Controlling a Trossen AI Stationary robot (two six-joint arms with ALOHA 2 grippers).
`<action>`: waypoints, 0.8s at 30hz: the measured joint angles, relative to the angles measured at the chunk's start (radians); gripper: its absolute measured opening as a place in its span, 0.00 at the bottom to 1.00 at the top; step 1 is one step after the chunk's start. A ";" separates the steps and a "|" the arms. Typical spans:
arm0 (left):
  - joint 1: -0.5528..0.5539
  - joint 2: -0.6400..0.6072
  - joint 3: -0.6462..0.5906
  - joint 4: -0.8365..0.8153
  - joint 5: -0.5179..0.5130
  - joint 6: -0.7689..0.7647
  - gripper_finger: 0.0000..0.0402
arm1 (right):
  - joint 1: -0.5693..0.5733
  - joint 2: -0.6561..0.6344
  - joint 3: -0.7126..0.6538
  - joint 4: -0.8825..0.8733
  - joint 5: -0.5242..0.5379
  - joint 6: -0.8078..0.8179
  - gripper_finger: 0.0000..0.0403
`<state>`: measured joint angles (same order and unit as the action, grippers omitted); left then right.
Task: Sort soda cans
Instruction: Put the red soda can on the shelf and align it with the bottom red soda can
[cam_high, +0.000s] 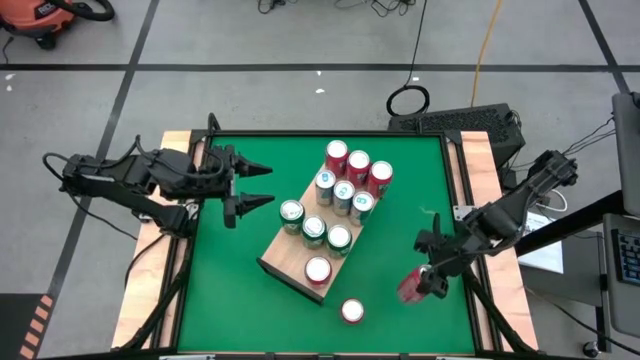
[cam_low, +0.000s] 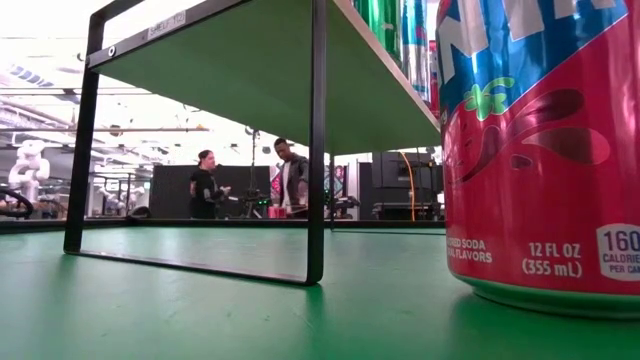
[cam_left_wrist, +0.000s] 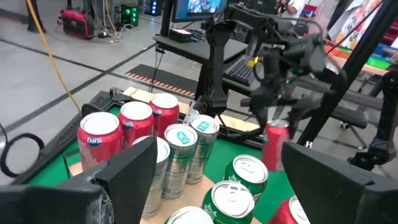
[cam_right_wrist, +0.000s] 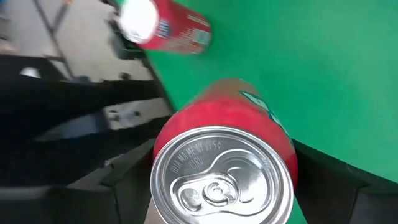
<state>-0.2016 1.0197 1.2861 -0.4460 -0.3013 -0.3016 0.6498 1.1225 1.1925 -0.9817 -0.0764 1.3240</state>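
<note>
Several soda cans stand on a light wooden board (cam_high: 283, 258): red ones (cam_high: 358, 165) at its far end, teal (cam_high: 344, 193) and green (cam_high: 314, 228) in the middle, and one red (cam_high: 318, 270) at its near end. A loose red can (cam_high: 352, 311) stands upright on the green table by the near edge and fills the right of the low view (cam_low: 540, 150). My right gripper (cam_high: 428, 280) is at the near right, shut on another red can (cam_high: 411, 286). My left gripper (cam_high: 268, 186) hovers open at the table's left, its fingers pointing toward the board. My right gripper pinches the red can by its side wall (cam_right_wrist: 281, 144), one finger (cam_right_wrist: 134, 165) on either side of the body. It comes slanting down from the table's right side, and the can's silver top (cam_right_wrist: 221, 177) faces back toward the wrist. The can is tilted and lifted clear of the table.
The board sits raised on a black frame (cam_low: 318, 150), slanting across the table's middle. Wooden rails (cam_high: 480, 170) border the green mat on both sides. Open mat lies between the board and my right gripper. People stand in the room far beyond the table.
</note>
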 joint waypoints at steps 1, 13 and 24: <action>0.000 0.003 0.000 0.007 0.000 0.012 0.85 | 0.000 0.000 0.020 0.000 0.002 0.011 0.74; -0.001 0.053 0.000 0.152 -0.001 0.163 0.85 | -0.009 -0.001 0.214 0.150 0.159 0.019 0.74; -0.007 0.089 0.000 0.227 0.011 0.223 0.85 | -0.044 -0.002 0.226 0.420 0.436 -0.035 0.74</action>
<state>-0.2083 1.1088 1.2861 -0.2189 -0.2899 -0.0790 0.6062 1.1202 1.4189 -0.5614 0.3600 1.2890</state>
